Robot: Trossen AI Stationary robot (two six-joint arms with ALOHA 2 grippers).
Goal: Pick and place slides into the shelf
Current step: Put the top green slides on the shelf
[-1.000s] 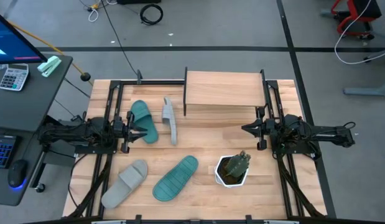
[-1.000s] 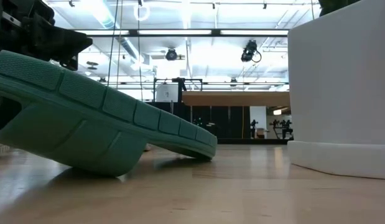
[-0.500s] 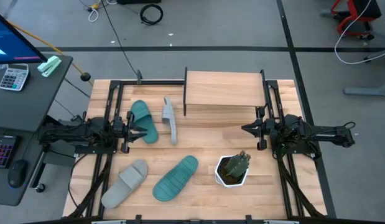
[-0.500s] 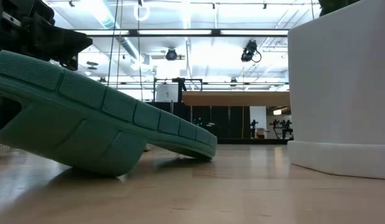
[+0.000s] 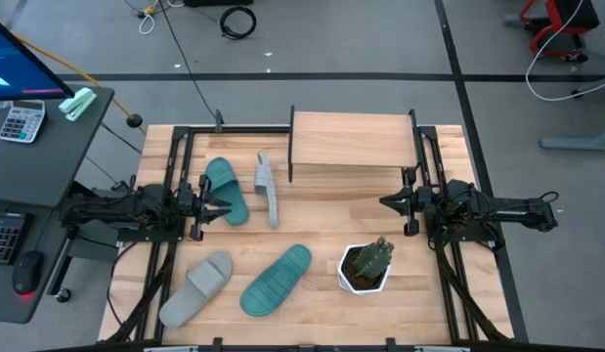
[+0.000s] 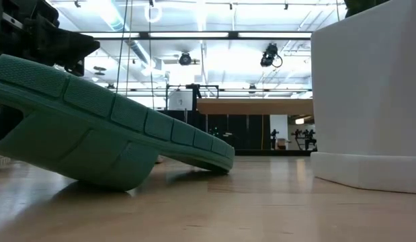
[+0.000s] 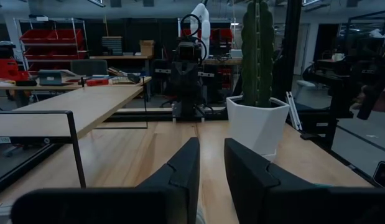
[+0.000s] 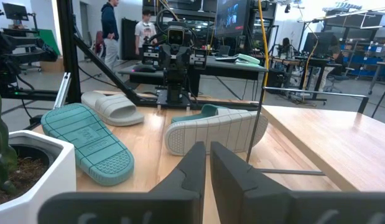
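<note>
left gripper point(image 5: 224, 198): narrow gap, high above teal slide point(image 5: 227, 189), empty | right gripper point(image 5: 386, 202): clenched empty, parked | shelf point(image 5: 353, 139) awaiting slides

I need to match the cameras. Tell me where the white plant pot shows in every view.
High view: white plant pot, front right of table.
Low view: pot fills the right side.
Left wrist view: pot right of centre.
Right wrist view: pot at lower left.
Shared landmark: the shelf.
</note>
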